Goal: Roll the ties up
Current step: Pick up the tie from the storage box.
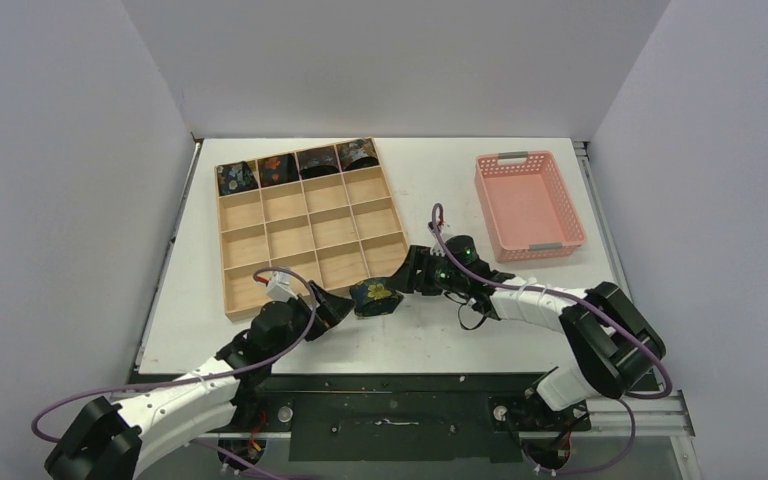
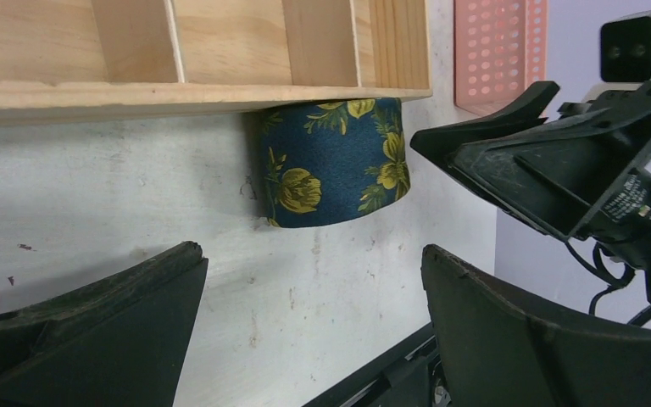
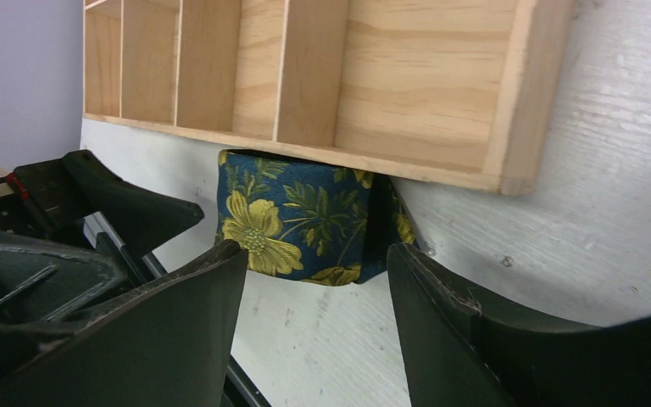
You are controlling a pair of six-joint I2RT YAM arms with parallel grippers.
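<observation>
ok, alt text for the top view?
A rolled tie stands on the table at the near right corner of a wooden tray, between the left gripper and right gripper, both open. Four more ties fill the far row of the tray; a pink basket sits to the right.

Black-and-white arms (image 1: 185,390), seemingly purple cables (image 1: 90,402).

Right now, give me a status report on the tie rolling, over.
Left tool open, right tool open, neither gripping. Rolled tie on table at tray's near rim, between both tools. Nothing blocking it.
</observation>
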